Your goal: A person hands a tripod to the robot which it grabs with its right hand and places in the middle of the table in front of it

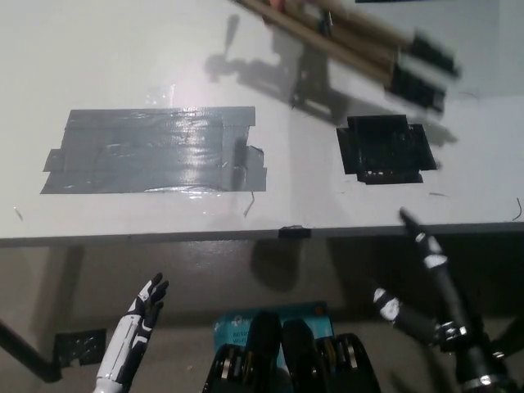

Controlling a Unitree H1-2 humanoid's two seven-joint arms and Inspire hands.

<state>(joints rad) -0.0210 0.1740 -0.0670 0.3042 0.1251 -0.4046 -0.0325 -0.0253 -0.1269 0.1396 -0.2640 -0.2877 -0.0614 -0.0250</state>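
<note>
The tripod comes in over the table's far right, held up above the top: tan legs with black feet, blurred by motion. A bit of the person's hand shows at the top edge on its legs. My black right hand is raised below the table's near edge at the lower right, open with fingers spread, well short of the tripod. The white left hand rests low at the lower left, fingers apart, holding nothing.
The white table carries a large patch of grey tape at left centre and a smaller patch of black tape at right. The tripod's shadow falls between them. The table's near edge runs across the middle.
</note>
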